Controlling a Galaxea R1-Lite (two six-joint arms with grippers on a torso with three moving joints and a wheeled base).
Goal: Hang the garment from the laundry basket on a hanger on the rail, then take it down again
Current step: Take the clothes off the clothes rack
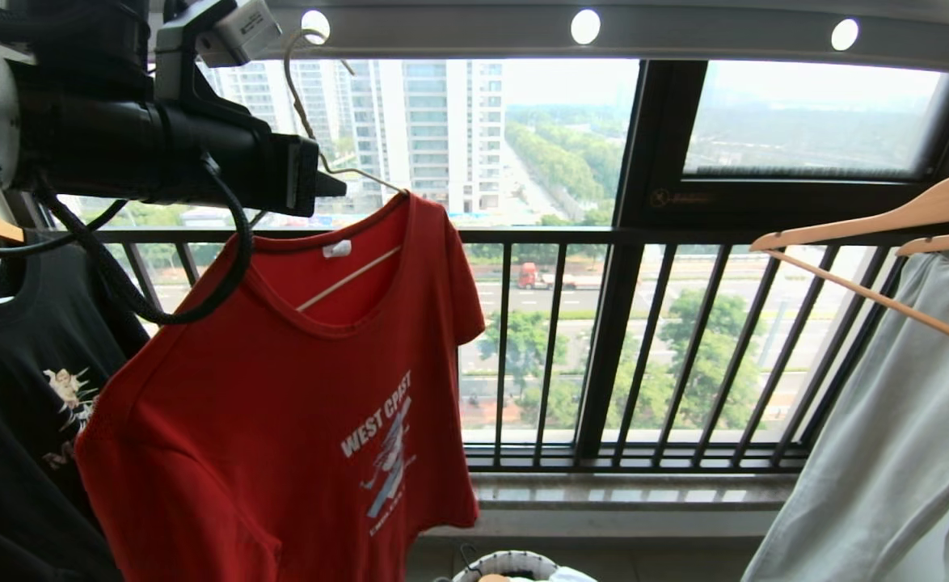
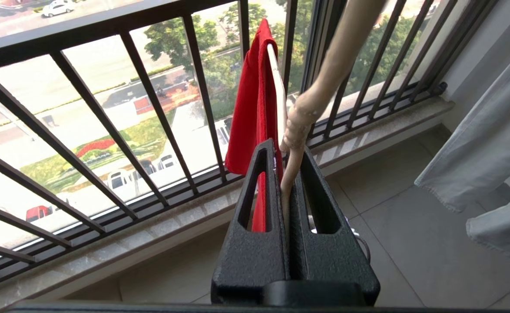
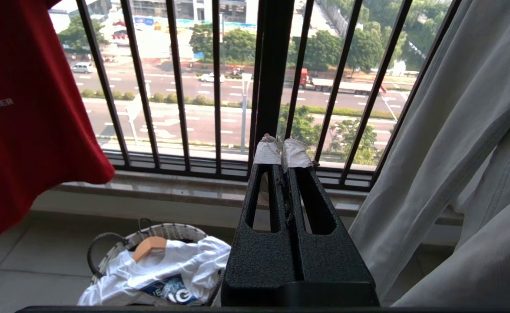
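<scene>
Both black fingers of the left gripper are squeezed tight on the thin cream hanger, right at the twisted bit below its long hook. That gripper is up high by the window, just under the grey rail with its round holes. The hook of the hanger goes up to one of those holes, but I cannot tell if it sits in the hole or only near it.

A red T-shirt hangs on that hanger. It hangs a bit crooked, with one shoulder higher than the other. White letters on its front say WEST COAST, and there is a blue and white picture under them. The cream bar of the hanger shows through the neck hole.

Down low, the right gripper is not holding anything. Its two fingers are pressed flat together, and their tips are wrapped in white tape. It points at the dark window bars.

On the floor under the red shirt sits the little white laundry basket with black loop handles. A white shirt and a wooden hanger lie in it.

A black T-shirt with a pale print hangs just beside the red one, on the robot's left. A pale grey-green garment hangs on light wooden hangers well off to the right.
</scene>
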